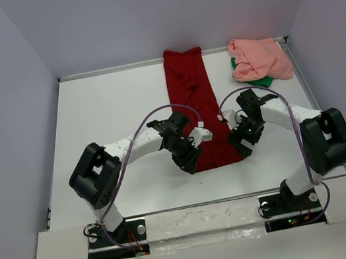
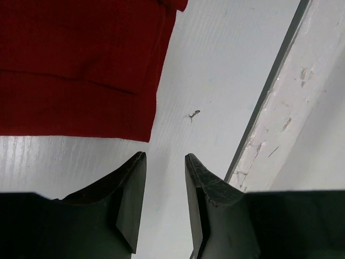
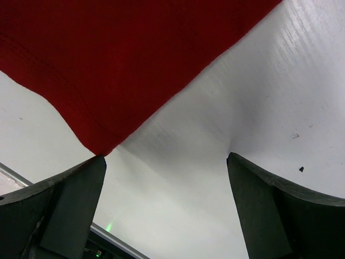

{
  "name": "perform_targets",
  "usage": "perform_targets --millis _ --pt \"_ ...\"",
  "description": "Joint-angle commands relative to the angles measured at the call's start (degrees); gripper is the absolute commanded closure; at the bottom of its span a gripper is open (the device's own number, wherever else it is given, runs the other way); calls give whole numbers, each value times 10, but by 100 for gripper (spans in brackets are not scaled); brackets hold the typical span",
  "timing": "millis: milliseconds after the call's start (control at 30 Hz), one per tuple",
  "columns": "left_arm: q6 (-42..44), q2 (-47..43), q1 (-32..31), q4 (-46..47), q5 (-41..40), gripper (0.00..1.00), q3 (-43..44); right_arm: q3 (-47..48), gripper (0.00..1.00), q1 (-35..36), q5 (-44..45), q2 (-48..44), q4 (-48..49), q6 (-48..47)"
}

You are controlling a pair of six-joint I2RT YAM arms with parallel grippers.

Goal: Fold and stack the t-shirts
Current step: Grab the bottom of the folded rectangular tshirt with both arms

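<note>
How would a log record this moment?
red shirt: long strip | pink shirt: heaped far right | left jaws: partly open, empty | right jaws: open

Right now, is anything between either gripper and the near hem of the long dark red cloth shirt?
Nothing visible does. Only bare white table lies between the left gripper and the dark red shirt; its corner sits at one finger of the right gripper.

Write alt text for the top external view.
A red shirt, folded into a long strip, lies on the table; the left fingers and right fingers flank its near end, the left partly open, the right open, both empty. A pink shirt sits bunched over green fabric at the far right corner.
</note>
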Motion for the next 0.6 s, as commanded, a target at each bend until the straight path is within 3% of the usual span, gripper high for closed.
perform_targets --millis 0,300,567 --pt "-8 6 0 3 -5 56 -5 23 0 -3 -16 3 7 -4" --pt "-14 50 0 7 -4 55 12 39 0 -3 -32 -21 -23 -5" --pt "-17 64 0 7 -3 38 22 39 0 -3 -45 -35 -36 -9"
